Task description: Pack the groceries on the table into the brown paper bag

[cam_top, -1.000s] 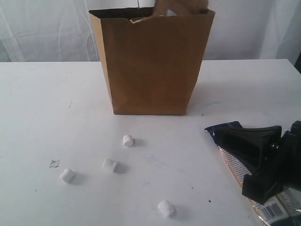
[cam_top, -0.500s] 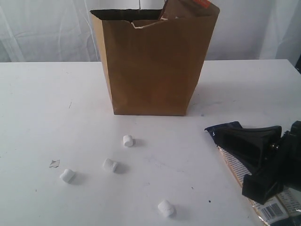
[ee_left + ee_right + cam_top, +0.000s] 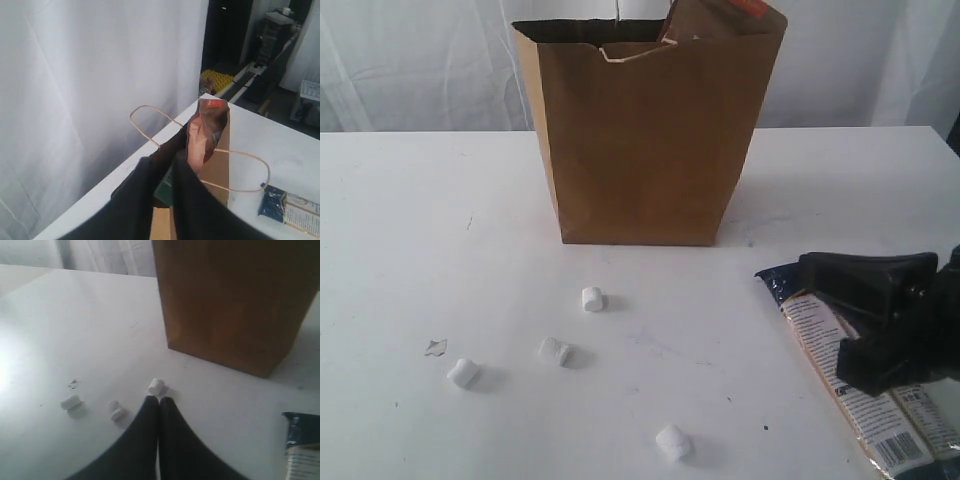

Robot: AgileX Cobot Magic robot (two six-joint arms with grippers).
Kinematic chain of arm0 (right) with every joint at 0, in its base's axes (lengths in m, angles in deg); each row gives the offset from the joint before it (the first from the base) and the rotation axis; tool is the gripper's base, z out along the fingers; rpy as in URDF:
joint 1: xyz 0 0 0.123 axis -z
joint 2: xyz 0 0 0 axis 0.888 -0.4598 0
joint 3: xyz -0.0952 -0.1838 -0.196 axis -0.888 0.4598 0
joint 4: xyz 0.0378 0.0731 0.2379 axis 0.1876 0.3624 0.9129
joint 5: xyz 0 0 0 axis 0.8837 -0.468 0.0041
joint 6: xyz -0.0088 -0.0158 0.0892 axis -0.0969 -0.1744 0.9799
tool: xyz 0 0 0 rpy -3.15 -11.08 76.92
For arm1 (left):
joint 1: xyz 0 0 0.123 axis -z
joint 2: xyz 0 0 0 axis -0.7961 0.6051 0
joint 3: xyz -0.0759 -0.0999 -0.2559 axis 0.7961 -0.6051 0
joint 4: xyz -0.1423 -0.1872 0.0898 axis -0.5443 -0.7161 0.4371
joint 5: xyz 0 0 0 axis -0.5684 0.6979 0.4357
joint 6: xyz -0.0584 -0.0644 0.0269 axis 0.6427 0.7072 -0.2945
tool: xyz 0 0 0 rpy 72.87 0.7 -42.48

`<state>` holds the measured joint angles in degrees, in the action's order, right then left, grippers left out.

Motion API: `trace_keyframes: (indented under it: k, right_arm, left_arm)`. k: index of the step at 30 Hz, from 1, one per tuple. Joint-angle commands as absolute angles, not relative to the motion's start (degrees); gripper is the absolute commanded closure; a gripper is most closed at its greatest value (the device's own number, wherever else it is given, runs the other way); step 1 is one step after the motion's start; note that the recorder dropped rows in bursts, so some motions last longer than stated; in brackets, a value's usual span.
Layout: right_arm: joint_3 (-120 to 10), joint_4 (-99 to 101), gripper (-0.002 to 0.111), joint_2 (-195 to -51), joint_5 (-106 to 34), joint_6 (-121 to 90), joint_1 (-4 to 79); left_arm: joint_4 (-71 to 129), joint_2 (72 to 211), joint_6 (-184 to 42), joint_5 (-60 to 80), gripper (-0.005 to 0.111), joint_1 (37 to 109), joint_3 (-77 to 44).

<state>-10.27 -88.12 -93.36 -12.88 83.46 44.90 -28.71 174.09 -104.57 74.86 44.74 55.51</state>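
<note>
The brown paper bag (image 3: 645, 140) stands upright at the table's (image 3: 440, 220) far middle. A brown pouch (image 3: 720, 18) pokes out of the bag's top right corner. In the left wrist view my left gripper (image 3: 186, 142) is over the bag's mouth, nearly shut and empty. Several white marshmallows (image 3: 592, 298) lie in front of the bag. A long noodle pack lies at the front right. My right gripper (image 3: 815, 268) hovers over it, shut and empty. Its tips (image 3: 159, 399) are well clear of the marshmallows (image 3: 156, 386).
The bag's pale cord handles (image 3: 150, 112) loop up on both sides of the opening. A small dark scrap (image 3: 436, 347) lies at the front left by a marshmallow. White curtains hang behind the table. Something green shows inside the bag between my left fingers.
The brown pouch came down and now rests still in the bag's top right corner. My right gripper shifted slightly right, uncovering more of the noodle pack.
</note>
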Motion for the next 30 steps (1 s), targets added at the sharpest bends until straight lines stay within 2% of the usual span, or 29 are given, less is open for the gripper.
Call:
trace_keyframes:
  k: [1,7,10,12,24,30]
  right_arm:
    - [-11.5,-88.0,0.108,-90.9,-20.8,83.4,44.7]
    - [-11.6,-88.0,0.108,-86.0,-25.2,83.4,44.7]
    - [-11.6,-88.0,0.108,-85.1,-25.2,83.4,44.7]
    - [-11.6,-88.0,0.108,-84.8,-25.2,83.4,44.7]
    - [-11.6,-88.2,0.108,-84.8,-25.2,83.3,44.7]
    - [-11.6,-88.2,0.108,-84.8,-25.2,83.3,44.7]
  left_arm:
    - [-29.8,169.5,-101.0,79.9,0.087,43.7,53.6]
    - [-21.8,161.8,-97.1,79.9,0.088,43.7,44.6]
    - [-17.4,157.8,-96.4,79.9,0.097,43.7,40.5]
    - [-15.3,154.8,-96.4,79.9,0.107,43.7,37.7]
    - [9.5,134.6,-84.0,70.2,0.107,43.7,20.7]
    - [23.9,123.3,-69.8,63.4,0.107,45.2,6.8]
